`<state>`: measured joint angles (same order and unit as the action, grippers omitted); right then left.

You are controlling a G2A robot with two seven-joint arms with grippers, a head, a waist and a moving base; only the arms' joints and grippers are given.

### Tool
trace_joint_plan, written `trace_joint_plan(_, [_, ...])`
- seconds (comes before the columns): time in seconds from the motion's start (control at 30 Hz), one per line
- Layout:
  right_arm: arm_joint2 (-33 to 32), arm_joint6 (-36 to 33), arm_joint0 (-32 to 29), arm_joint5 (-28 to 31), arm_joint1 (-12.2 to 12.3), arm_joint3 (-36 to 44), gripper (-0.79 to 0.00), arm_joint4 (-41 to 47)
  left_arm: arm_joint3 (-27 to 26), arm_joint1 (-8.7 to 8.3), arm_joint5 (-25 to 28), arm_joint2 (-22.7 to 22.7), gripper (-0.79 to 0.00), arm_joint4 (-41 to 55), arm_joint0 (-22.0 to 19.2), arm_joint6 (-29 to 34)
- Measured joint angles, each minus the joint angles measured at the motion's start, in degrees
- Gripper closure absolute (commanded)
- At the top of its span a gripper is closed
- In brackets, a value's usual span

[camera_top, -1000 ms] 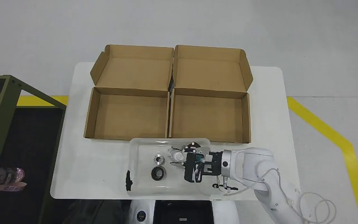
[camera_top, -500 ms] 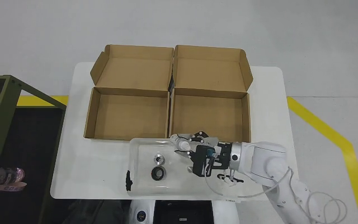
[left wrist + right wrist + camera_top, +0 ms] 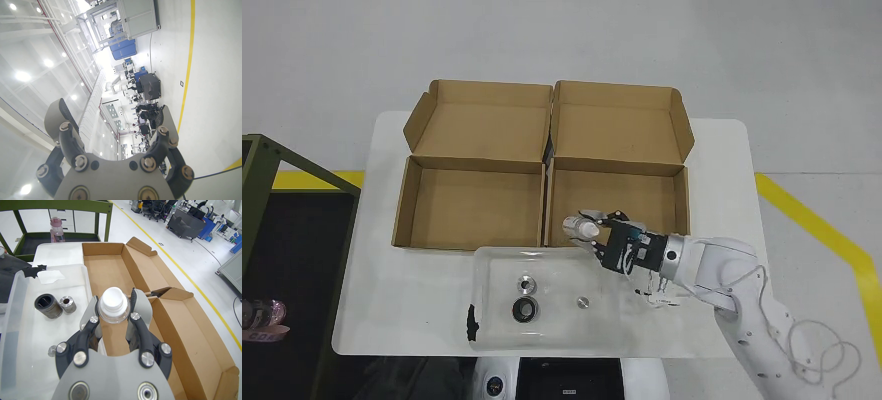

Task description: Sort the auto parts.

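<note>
The right tool, clamped on the white flanged plastic part, was high over the middle of the clear plastic bin a second ago. It has since lifted the part a little higher and carried it to the bin's far rim, and the forearm behind it has swung out past the bin's right end. A small silver part on the bin's floor, covered by the tool before, now lies uncovered.

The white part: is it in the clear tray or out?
Out. The right gripper holds the white part over the near edge of the right cardboard box.
</note>
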<state>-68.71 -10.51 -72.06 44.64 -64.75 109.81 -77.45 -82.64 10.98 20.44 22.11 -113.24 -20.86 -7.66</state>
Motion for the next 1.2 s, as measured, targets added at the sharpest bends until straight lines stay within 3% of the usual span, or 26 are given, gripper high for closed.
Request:
trace_joint_plan(0.7, [8.39,-4.62,14.41,-3.92,-2.31,-17.55,0.000,6.19,0.00,0.00,0.00,0.00,-0.785,0.00,0.00,0.00])
trace_joint_plan(1.13, [12.86,-4.76,20.31,-6.17,-3.92,-27.61,0.000,6.50,0.00,0.00,0.00,0.00,-0.785,0.00,0.00,0.00])
trace_joint_plan(1.2, [13.46,-4.67,21.03,-6.51,-4.17,-28.93,-0.108,6.46,0.00,0.00,0.00,0.00,-0.785,0.00,0.00,0.00])
